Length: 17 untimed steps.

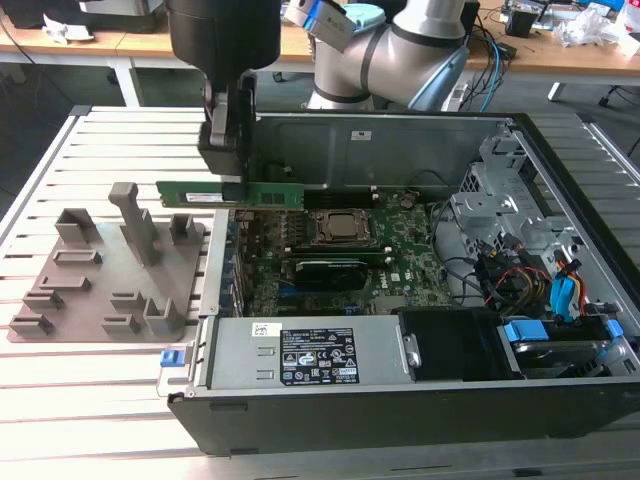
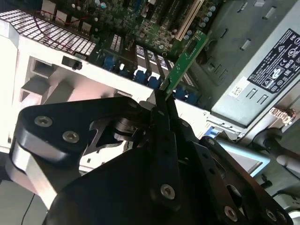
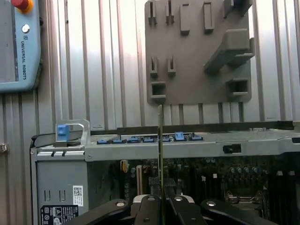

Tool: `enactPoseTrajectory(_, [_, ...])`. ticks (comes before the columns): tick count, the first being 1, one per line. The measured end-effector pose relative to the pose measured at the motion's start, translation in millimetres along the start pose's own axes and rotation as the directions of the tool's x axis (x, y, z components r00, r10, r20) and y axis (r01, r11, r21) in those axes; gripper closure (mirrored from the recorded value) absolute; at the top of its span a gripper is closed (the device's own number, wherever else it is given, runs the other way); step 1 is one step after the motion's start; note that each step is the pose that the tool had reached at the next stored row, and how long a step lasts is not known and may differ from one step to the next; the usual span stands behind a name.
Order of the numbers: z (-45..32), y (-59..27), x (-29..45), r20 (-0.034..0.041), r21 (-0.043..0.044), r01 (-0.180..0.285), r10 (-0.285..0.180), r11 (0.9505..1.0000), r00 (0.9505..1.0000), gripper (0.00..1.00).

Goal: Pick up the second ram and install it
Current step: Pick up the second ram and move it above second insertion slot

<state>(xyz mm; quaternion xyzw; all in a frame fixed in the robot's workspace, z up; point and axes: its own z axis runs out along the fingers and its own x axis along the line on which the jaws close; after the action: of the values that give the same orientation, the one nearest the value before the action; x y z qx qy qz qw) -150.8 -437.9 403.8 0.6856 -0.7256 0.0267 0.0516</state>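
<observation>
gripper (image 1: 234, 176) | fingers clamped tight on the second ram (image 1: 275, 194) | ram held level over the computer case (image 1: 400, 420), just above one side wall

In the exterior view the gripper (image 1: 232, 172) covers the stretch of the second ram (image 1: 270, 193) that it pinches, the arm (image 1: 222, 40) above it runs out of the picture, and the motherboard (image 1: 400, 235) slots beneath the stick cannot be made out. In the second wrist view the gripper's black body hides the near part of the stick, and whether its far end touches anything below is unclear. In the first wrist view the stick stands edge-on, its chips unseen and its near end sunk into the gripper, while the grey fixture tray (image 3: 197, 56) beyond is cut by the picture's edge.
</observation>
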Motion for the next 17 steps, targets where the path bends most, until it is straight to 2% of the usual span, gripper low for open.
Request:
enactPoseTrajectory(10, [-1.0,-24.2,-1.6,-0.0175,0.001,-0.001,0.001,1.0,0.9998,0.86])
enactPoseTrajectory(15, [-1.4,-33.5,-2.2,-0.0224,0.0012,-0.001,0.001,1.0,0.9997,0.86])
enactPoseTrajectory(17, [-1.3,-33.9,-2.3,-0.0223,0.0013,-0.001,0.001,1.0,0.9998,0.86])
